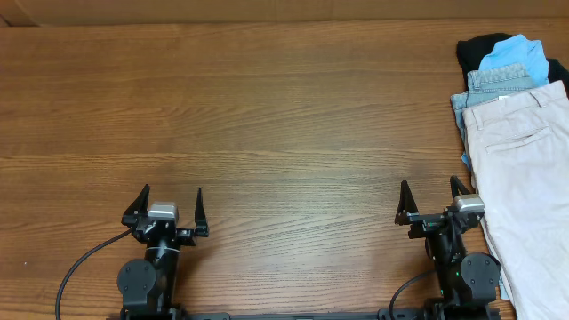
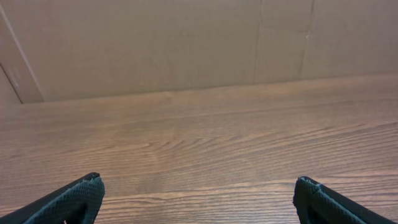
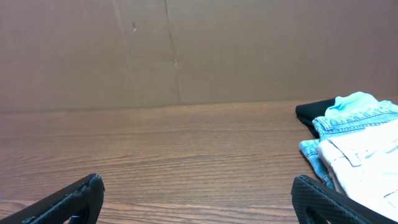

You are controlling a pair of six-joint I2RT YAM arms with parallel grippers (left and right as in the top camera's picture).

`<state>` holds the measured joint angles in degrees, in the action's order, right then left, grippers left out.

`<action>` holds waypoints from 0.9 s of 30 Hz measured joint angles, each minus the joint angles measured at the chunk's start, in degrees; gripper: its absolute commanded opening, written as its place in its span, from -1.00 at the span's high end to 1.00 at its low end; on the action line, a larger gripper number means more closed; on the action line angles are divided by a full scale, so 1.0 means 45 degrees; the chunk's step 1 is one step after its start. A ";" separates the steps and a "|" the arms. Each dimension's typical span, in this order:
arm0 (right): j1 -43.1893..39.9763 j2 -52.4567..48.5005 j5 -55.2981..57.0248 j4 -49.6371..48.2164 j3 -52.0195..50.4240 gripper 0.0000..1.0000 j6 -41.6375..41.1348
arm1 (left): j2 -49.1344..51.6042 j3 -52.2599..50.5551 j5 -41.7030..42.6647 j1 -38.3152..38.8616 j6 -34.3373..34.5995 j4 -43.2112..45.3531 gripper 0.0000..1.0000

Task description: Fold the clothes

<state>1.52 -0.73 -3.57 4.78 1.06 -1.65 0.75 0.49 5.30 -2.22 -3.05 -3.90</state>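
Observation:
The clothes lie stacked at the table's right edge. Pale beige shorts (image 1: pixel 524 169) lie on top, waistband toward the back, a welt pocket showing. Under them light-blue denim shorts (image 1: pixel 500 82) stick out, then a sky-blue garment (image 1: pixel 518 50) and a black garment (image 1: pixel 473 48). The right wrist view shows the same pile: beige shorts (image 3: pixel 367 158), denim shorts (image 3: pixel 348 121), black garment (image 3: pixel 309 111). My right gripper (image 1: pixel 436 197) stands open just left of the beige shorts, empty, its right finger (image 3: pixel 323 199) close to the cloth. My left gripper (image 1: pixel 171 206) is open and empty over bare wood at the near left.
The wooden table (image 1: pixel 267 133) stretches between the two arms and back to a cardboard wall (image 2: pixel 186 43). A black cable (image 1: pixel 84 262) trails from beside the left gripper's fingers toward the front edge.

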 measured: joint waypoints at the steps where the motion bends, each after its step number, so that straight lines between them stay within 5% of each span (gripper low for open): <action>1: 0.0000 0.0000 -0.0005 -0.0005 0.0000 -1.00 0.0000 | 0.0000 0.0000 0.0000 0.0000 0.0000 0.0000 -0.99; 10: 0.0005 0.0000 0.0335 -0.0049 0.0000 -1.00 -0.0005 | 0.0000 0.0000 0.0000 0.0000 0.0000 0.0000 -1.00; 20: 0.0005 0.0024 -0.3876 -0.4755 0.0000 -1.00 -0.2535 | 0.0000 0.0000 0.0000 0.0000 0.0000 0.0000 -1.00; 27: 0.0005 0.0019 -0.4605 -0.6887 0.0000 -1.00 -0.3832 | 0.0000 0.0000 0.0000 0.0000 0.0000 0.0000 -1.00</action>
<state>1.54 -0.64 -24.29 -26.22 1.06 -18.90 0.75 0.49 5.30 -2.22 -3.05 -3.90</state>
